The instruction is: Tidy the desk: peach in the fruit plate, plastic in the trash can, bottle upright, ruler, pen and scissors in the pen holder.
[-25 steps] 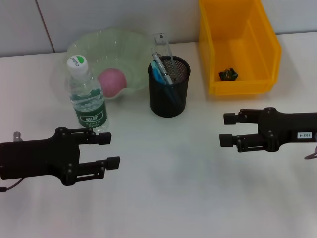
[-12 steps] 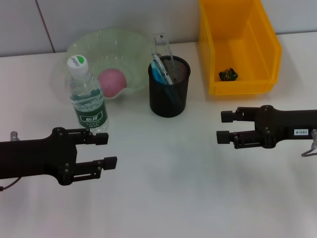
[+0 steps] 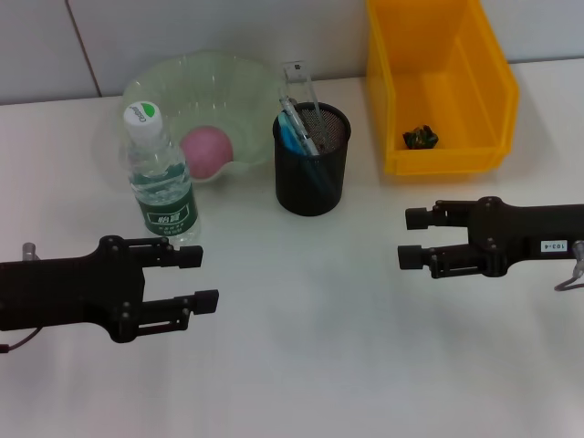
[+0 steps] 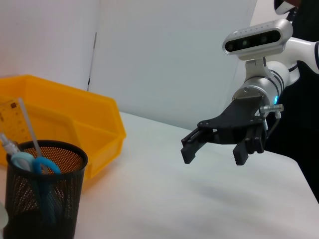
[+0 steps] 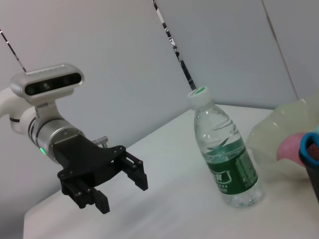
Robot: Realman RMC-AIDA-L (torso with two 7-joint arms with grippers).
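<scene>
Bottle [image 3: 161, 181] stands upright near the counter's [image 3: 301, 347] far left edge, cap up, just beside the fruit plate [image 3: 205, 100] holding the peach [image 3: 208, 150]. Left end effector [image 3: 203, 279] and right end effector [image 3: 409, 237] hover open and empty, well apart.

Bottle [image 3: 161, 179] stood upright on table [image 3: 310, 365], at left. Fruit plate [image 3: 205, 100] set behind bottle, peach [image 3: 207, 151] held in it. Pen holder [image 3: 311, 161] placed right of plate, at centre; ruler [image 3: 301, 91], pen [image 3: 294, 121] and scissors [image 4: 30, 163] kept inside. Trash can [image 3: 438, 82] positioned right of holder, at back; plastic [image 3: 420, 137] contained in it. 2 grippers found nearer front: left gripper [image 3: 207, 277] before bottle, right gripper [image 3: 408, 237] before trash can.
</scene>
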